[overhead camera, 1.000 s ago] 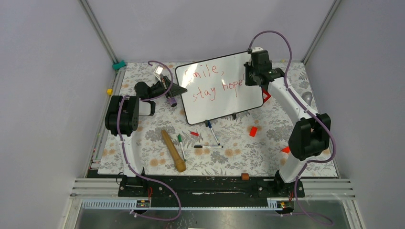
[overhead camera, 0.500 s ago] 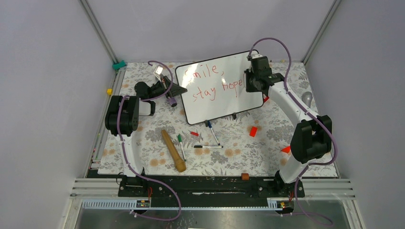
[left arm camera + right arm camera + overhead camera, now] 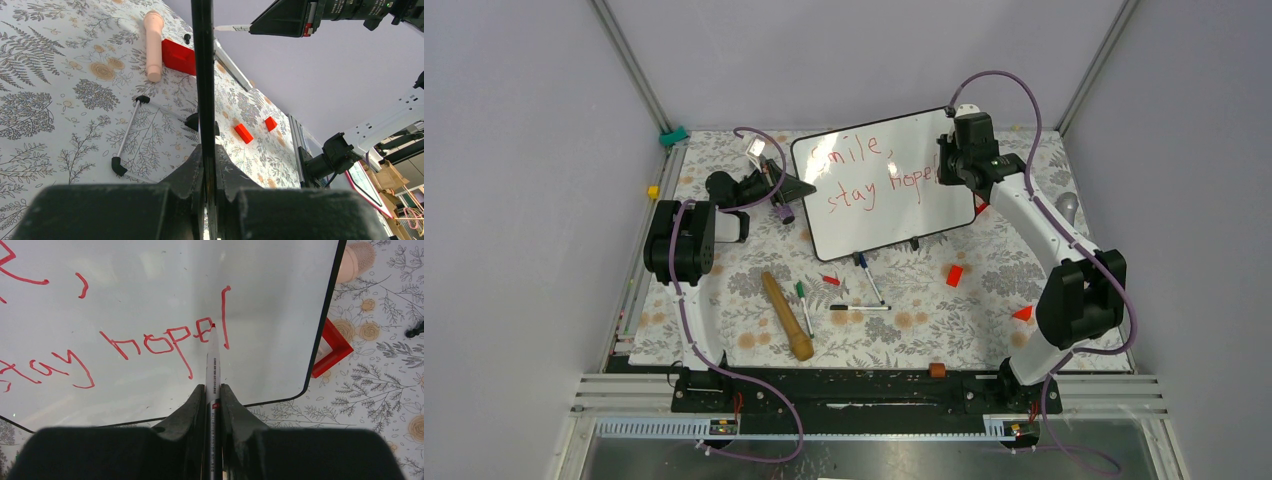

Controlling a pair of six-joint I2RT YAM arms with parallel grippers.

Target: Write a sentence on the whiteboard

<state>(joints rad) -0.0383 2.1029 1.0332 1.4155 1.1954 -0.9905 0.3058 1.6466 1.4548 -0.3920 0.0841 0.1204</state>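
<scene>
Two lines of red writing, the second unfinished.
Propped tilted at the back of the table (image 3: 984, 330), the whiteboard (image 3: 894, 215) reads "Smile," and "stay hope" plus one upright stroke, so the sentence (image 3: 165, 340) lacks its ending. Left jaws are clamped on the board's thin left frame; right jaws are clamped on a slim marker (image 3: 212, 370), its tip at the face beside that stroke. Stiff, light and glossy, the board would likely skid or tip under pen pressure, so the frame edge looks the soundest hold.
</scene>
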